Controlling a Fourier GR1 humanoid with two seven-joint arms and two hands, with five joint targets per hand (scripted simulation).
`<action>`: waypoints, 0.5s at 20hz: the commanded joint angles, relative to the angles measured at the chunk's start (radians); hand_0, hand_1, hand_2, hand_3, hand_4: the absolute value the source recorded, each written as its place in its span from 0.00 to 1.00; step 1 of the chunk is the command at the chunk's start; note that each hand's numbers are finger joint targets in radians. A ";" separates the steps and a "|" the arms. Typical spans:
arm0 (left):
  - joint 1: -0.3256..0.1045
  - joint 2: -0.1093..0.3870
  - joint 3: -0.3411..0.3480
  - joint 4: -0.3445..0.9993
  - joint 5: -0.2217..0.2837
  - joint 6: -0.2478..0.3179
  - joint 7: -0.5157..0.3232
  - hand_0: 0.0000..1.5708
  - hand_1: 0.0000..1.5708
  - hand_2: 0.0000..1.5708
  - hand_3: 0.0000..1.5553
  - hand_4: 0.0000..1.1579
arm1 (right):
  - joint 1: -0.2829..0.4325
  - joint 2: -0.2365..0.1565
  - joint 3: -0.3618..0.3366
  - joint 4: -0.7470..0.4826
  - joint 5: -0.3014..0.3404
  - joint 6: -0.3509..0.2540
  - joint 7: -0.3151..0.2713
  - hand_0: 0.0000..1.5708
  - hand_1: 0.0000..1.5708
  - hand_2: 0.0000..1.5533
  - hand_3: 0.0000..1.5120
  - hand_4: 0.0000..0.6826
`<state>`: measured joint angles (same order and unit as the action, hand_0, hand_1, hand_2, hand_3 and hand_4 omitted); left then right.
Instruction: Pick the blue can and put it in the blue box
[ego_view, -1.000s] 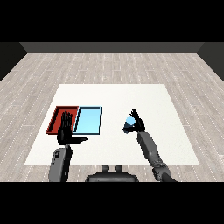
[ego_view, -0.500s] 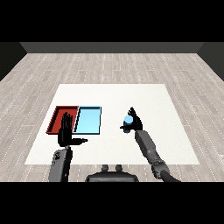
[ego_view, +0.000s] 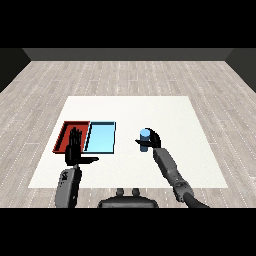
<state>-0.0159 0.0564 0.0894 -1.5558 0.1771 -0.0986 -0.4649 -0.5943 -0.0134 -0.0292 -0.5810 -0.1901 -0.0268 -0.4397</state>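
The blue can (ego_view: 145, 137) stands upright in my right hand (ego_view: 152, 141), whose fingers curl round it to the right of the trays. The light blue tray (ego_view: 101, 138) lies left of the can, with a gap of table between them. The red tray (ego_view: 67, 134) lies beside it further left. My left hand (ego_view: 75, 149) is raised with straight fingers over the near edge of the red tray, its thumb pointing right.
The white table (ego_view: 170, 115) stretches wide behind and to the right of the can. Grey wooden floor surrounds it.
My right hand has carried the blue can leftward, closer to the light blue tray. The left hand has stayed where it was.
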 joint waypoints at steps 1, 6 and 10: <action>0.021 -0.007 -0.005 -0.034 0.008 0.005 0.027 0.00 0.00 0.00 0.00 0.00 | 0.011 -0.007 0.000 -0.044 0.022 -0.030 0.058 0.99 0.99 0.96 0.95 1.00; 0.007 -0.004 -0.019 0.032 0.003 -0.031 0.001 0.00 0.00 0.00 0.00 0.00 | 0.122 -0.006 0.055 -0.296 0.039 -0.036 0.103 0.97 0.97 0.94 0.94 0.97; 0.029 -0.034 -0.087 -0.052 -0.087 0.050 0.054 0.00 0.00 0.00 0.00 0.00 | 0.070 0.012 0.053 -0.230 0.038 -0.055 0.022 0.95 0.95 0.93 0.93 0.96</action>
<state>0.0161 0.0373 0.0403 -1.5867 0.1442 -0.0889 -0.4422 -0.5280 -0.0171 -0.0007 -0.7630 -0.1551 -0.0503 -0.4061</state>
